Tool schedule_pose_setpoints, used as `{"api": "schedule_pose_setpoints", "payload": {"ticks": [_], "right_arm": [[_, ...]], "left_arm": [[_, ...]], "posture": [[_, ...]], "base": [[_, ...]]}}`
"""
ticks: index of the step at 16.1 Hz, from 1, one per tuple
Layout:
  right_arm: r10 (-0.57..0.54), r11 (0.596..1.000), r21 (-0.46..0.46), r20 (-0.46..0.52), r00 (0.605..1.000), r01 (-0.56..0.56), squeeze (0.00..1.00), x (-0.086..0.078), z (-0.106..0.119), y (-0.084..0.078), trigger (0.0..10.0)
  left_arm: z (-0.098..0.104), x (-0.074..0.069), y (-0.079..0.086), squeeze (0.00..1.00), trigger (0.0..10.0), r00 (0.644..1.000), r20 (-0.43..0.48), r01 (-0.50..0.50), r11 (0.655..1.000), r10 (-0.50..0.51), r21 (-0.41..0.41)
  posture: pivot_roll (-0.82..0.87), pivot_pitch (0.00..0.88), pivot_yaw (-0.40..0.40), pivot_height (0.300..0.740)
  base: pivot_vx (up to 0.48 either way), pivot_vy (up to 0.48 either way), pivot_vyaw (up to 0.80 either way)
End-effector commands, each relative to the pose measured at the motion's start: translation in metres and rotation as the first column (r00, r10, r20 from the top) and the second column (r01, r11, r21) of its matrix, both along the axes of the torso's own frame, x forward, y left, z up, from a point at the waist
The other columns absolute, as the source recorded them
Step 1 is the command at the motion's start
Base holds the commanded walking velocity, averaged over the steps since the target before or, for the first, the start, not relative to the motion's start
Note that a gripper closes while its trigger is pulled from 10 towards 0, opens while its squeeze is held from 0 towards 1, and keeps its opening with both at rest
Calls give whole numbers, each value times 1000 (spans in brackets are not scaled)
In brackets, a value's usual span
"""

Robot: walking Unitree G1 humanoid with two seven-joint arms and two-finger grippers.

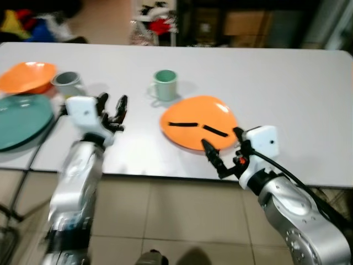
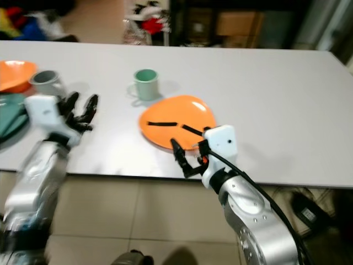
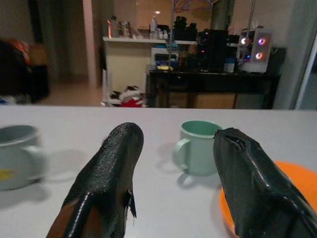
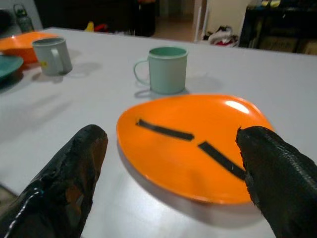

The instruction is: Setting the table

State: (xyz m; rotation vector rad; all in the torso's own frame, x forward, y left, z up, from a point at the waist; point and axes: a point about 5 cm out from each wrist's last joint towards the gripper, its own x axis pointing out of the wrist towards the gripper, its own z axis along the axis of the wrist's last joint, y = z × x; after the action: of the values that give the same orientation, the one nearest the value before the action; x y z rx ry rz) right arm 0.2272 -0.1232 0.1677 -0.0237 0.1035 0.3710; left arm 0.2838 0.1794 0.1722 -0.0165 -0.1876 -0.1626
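Orange and glossy, a plate (image 1: 198, 121) is lying flat near the front edge of a long white table (image 1: 276, 99), with two thin black strips (image 1: 183, 125) resting across its surface. A mint green mug (image 1: 164, 84) is standing upright just behind the plate, toward the robot's left, apart from it, its handle pointing left. The right gripper (image 1: 220, 152) is hovering at the table's front edge, just beside the plate's near rim, with its two black fingers (image 4: 74, 183) spread apart and holding nothing; in the right wrist view the plate is sitting between the fingers and a little beyond them. The left gripper (image 1: 113, 110) is hanging over the table to the left of the mug, its fingers (image 3: 106, 173) also apart and empty, and the left wrist view is looking past them toward the green mug. Farther left, a grey mug (image 1: 67, 83) is standing upright beside an orange bowl (image 1: 27, 76), and a teal plate (image 1: 19, 118) is lying in front of them near the table's left end. Beige tiled floor (image 1: 165, 221) is showing below the table edge, and dark shelving is standing beyond the far side.
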Motion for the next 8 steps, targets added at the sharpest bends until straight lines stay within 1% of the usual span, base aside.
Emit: {"api": "schedule_pose_setpoints", "payload": {"ticks": [1,2,3,4,5,6,7,8], "right_arm": [[-43,999,1,18,999,43,1000,1,1,-6,10000],[-42,999,-12,34,999,43,1000,2,-1,-8,10000],[-33,997,-66,68,997,38,1000,3,-2,-8,10000],[-17,994,-105,85,996,26,1000,4,-6,-9,10000],[-40,993,-108,88,995,49,1000,5,-8,-11,10000],[-71,991,-104,99,993,82,1000,4,-8,-15,10000],[-80,988,-121,104,991,93,1000,3,-8,-17,10000],[-100,991,-82,76,992,106,1000,1,-10,-20,10000]], "left_arm": [[-4,-6,-4,0,10000,999,-33,8,999,-6,53],[-11,-11,1,0,10000,997,-59,-43,997,46,56],[-13,-14,4,0,10000,993,-77,-86,996,88,37],[-10,-19,3,0,10000,992,-85,-87,995,92,52],[-12,-22,2,0,10000,992,-86,-86,994,91,67],[-11,-27,-4,0,10000,992,-90,-78,995,84,67],[-11,-30,-8,0,10000,994,-88,-60,996,66,69],[-14,-34,-14,4,10000,994,-98,-32,996,39,80]], "posture": [[91,0,48,727],[100,0,40,727],[106,0,33,727],[118,0,23,727],[115,0,29,727],[114,0,34,727],[114,0,34,727],[116,0,29,727]], "base": [[0,0,800],[0,0,800],[0,0,800],[0,0,800],[0,0,800],[0,0,800],[0,0,800],[0,0,800]]}}
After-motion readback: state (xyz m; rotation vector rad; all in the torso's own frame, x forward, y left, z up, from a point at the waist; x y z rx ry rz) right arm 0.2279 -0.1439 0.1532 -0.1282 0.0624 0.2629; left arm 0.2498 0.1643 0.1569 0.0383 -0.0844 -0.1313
